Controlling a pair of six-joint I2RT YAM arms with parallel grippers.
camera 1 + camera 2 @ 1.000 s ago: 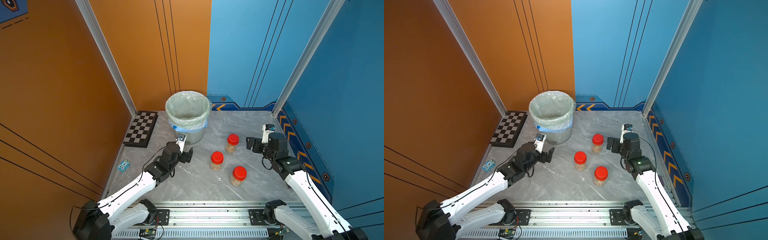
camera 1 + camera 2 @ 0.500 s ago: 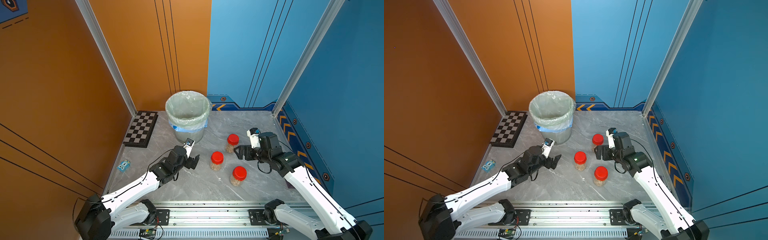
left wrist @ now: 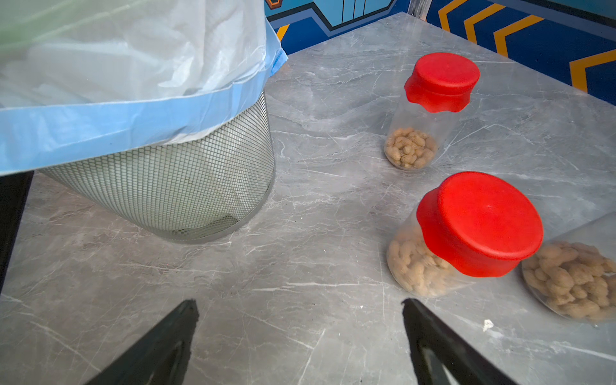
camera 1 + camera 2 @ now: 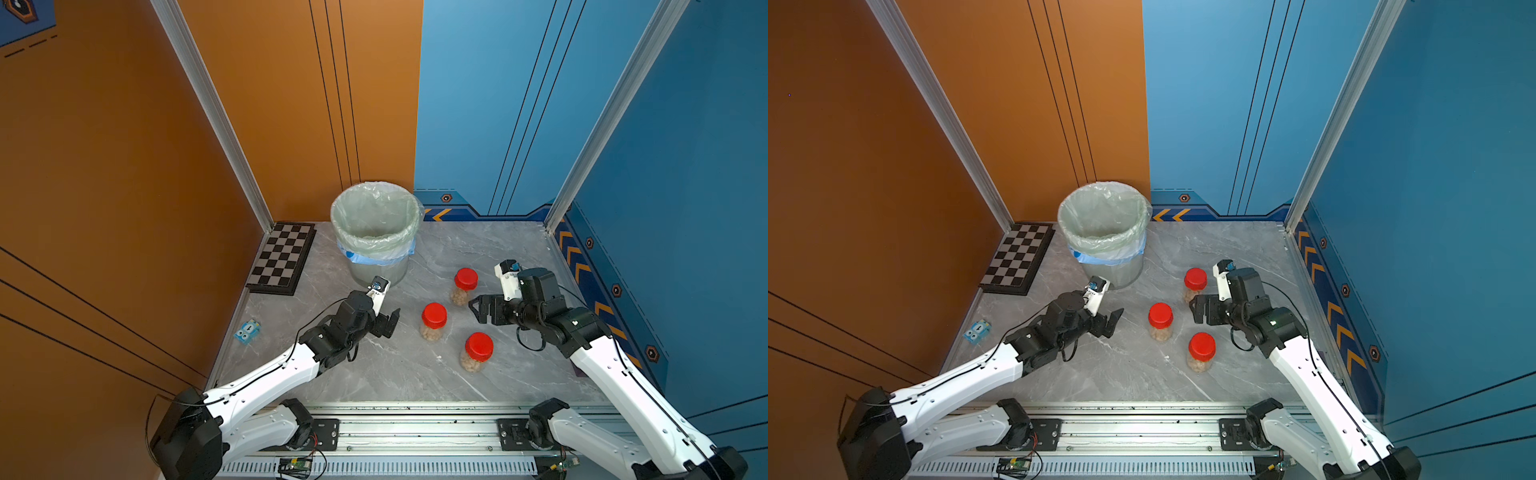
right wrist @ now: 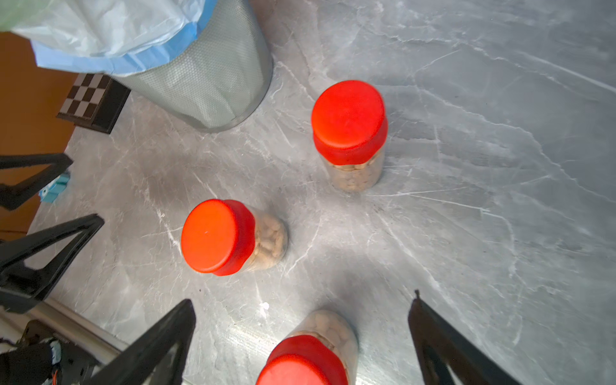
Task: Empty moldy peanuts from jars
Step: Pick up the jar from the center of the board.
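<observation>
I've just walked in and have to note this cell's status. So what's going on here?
Two robot arms look ready to start on the peanut jars. The left gripper and right gripper are both open and hold nothing, one on either side of the three jars. Every jar stands upright on the table with its red lid on and the moldy peanuts inside. The bag-lined bin stands behind them.
</observation>
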